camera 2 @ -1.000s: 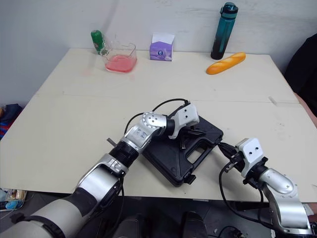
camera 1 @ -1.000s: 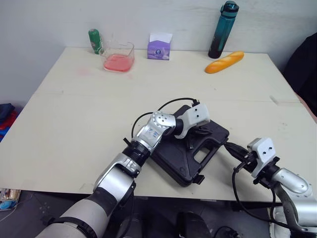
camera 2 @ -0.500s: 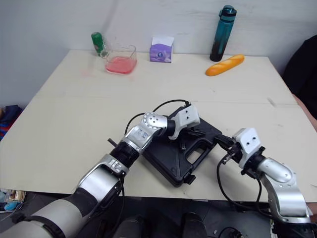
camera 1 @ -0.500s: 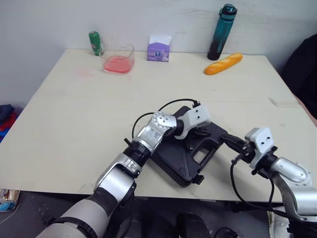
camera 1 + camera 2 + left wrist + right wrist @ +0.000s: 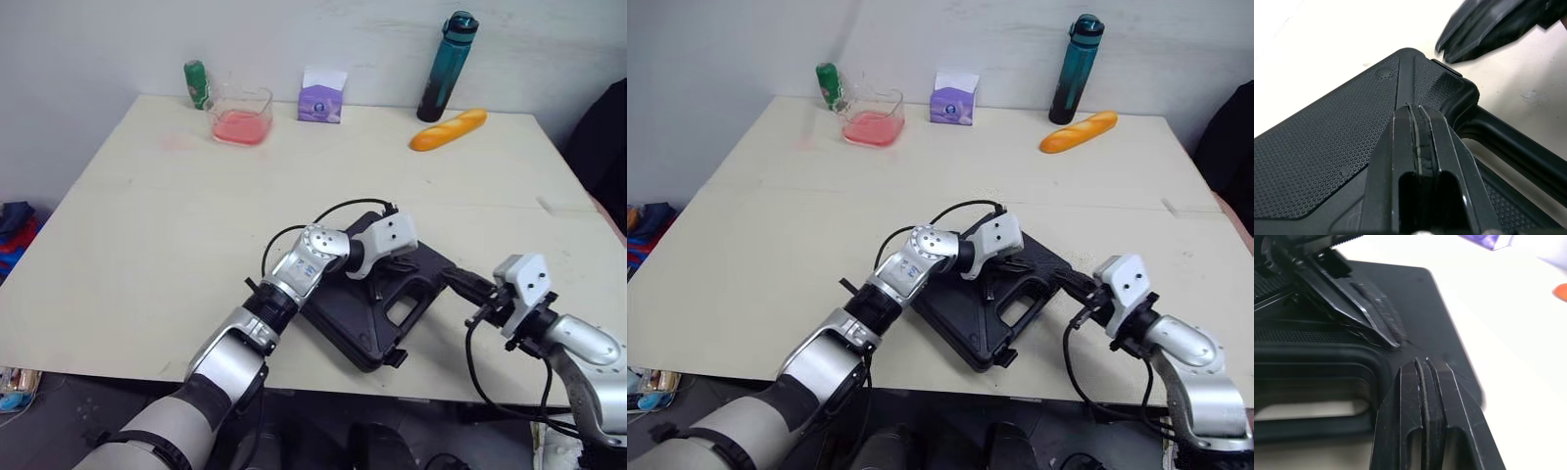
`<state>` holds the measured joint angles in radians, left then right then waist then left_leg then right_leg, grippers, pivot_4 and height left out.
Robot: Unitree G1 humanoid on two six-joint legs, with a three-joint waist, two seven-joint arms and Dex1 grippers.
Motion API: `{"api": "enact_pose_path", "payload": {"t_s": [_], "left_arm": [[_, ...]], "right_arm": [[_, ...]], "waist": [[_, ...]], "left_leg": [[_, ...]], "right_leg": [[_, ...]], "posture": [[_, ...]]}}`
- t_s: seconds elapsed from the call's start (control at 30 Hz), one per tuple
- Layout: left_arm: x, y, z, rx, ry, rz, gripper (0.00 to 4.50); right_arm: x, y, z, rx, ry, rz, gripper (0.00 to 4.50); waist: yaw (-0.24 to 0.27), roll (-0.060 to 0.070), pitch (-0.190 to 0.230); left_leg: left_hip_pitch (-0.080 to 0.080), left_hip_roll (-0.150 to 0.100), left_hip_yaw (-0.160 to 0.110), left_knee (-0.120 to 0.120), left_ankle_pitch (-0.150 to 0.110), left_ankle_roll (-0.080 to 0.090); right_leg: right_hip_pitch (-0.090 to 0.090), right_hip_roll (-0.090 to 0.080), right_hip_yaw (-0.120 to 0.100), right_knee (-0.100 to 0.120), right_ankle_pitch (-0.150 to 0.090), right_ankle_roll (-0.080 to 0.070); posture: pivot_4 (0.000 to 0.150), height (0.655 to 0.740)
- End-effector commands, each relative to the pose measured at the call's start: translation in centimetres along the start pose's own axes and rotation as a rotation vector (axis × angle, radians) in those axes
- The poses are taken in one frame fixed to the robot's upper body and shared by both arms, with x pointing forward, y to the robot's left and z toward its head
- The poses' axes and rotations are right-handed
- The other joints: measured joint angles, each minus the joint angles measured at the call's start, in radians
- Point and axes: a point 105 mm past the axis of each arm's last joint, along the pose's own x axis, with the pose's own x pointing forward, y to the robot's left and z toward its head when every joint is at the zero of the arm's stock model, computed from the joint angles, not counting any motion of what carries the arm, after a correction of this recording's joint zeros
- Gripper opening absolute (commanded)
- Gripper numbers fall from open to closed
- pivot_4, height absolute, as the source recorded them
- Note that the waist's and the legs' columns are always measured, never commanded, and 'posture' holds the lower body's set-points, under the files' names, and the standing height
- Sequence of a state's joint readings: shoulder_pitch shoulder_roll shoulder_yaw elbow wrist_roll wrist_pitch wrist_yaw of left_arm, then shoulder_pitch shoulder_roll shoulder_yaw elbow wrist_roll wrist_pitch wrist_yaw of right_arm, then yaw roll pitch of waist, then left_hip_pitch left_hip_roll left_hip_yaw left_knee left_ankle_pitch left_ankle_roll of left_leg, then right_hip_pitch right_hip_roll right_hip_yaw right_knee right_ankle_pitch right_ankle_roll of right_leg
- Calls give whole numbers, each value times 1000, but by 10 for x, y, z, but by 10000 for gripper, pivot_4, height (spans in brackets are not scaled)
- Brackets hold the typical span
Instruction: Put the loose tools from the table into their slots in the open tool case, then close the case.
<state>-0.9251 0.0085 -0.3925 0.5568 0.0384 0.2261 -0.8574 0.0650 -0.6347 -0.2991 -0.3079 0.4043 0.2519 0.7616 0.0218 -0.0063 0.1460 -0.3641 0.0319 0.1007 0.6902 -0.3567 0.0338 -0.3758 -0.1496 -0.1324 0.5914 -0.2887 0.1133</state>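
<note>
1. Nearest the front edge of the table (image 5: 147, 225), the black tool case (image 5: 338, 311) is being shown lying flat with its lid down. Its handle is being turned towards the front right.
2. The right gripper (image 5: 458, 282) is being held at the case's right corner, just beside the handle. Its two fingers (image 5: 1425, 382) are being pressed flat together with nothing between them. Whether the tips are touching the plastic cannot be told.
3. The left gripper (image 5: 1418, 111) is being rested on the dimpled lid, just behind the handle. Its fingers are likewise being squeezed tight together, empty.
4. The two grippers' tips are being shown near each other but apart, at the handle end of the case.
5. Along the far edge, a green can (image 5: 199, 83) is being seen on the left, with a clear container of pink contents (image 5: 241, 113) just beside it.
6. A purple tissue box (image 5: 323, 96) is being seen mid-table at the back.
7. On the far right, a baguette (image 5: 448, 128) is being seen lying near an upright teal water bottle (image 5: 443, 67).
</note>
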Motion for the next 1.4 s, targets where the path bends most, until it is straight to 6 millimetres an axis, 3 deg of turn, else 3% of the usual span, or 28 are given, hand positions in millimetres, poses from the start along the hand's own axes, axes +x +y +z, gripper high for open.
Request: {"api": "enact_pose_path", "payload": {"t_s": [0.03, 0.2, 0.3, 0.5, 0.63, 1.0, 1.1, 1.4], "left_arm": [[-8, -13, -19, -23, 3, -58, 93], [-38, -17, 21, 129, -156, -92, 93], [-56, -23, 35, 177, -210, -116, 93], [-84, -47, 40, 262, -246, -206, 93], [-89, -62, 40, 253, -245, -251, 93], [-83, -87, 11, 195, -124, -295, 93], [-82, -89, 5, 176, -99, -285, 93], [-79, -91, -43, 82, 95, -214, 93]], "right_arm": [[-10, -3, 20, -65, -57, 15, 0], [-29, 5, 26, -85, -80, 98, 0], [-37, 12, 23, -66, -79, 139, 0], [-43, 41, 7, -74, -27, 295, 0], [-45, 57, -1, -47, -37, 343, 0], [-54, 92, -30, 36, 18, 459, 0], [-55, 96, -31, 42, 20, 472, 0], [-41, 109, -28, 38, -1, 523, 0]], "waist": [[-1, 5, 3], [2, 12, 12], [3, 14, 21], [4, 14, 26], [5, 12, 27], [3, 12, 28], [4, 12, 28], [5, 12, 28]], "left_leg": [[0, 0, 0, 0, 0, 0], [-4, -1, 1, -2, 4, -5], [-6, -3, 3, -4, 7, -4], [-7, -5, 6, -4, 7, 0], [-7, -6, 6, -4, 7, 0], [-5, -5, 6, -4, 7, -1], [-5, -5, 6, -4, 8, -2], [-5, -5, 4, -4, 8, -1]], "right_leg": [[0, 0, 0, 0, 0, 0], [-4, 3, -1, 1, 0, 0], [-7, 6, -2, 2, 0, 0], [-8, 5, -3, 2, 3, 5], [-7, 5, -3, 1, 3, 5], [-8, 4, -2, 0, 3, 5], [-9, 4, -1, 1, 2, 4], [-7, 2, 1, 1, 2, 4]], "posture": [[1500, 7400], [1500, 7400], [1500, 7400], [1500, 7400], [1500, 7400], [1500, 7400], [1500, 7400], [1500, 7400]]}}
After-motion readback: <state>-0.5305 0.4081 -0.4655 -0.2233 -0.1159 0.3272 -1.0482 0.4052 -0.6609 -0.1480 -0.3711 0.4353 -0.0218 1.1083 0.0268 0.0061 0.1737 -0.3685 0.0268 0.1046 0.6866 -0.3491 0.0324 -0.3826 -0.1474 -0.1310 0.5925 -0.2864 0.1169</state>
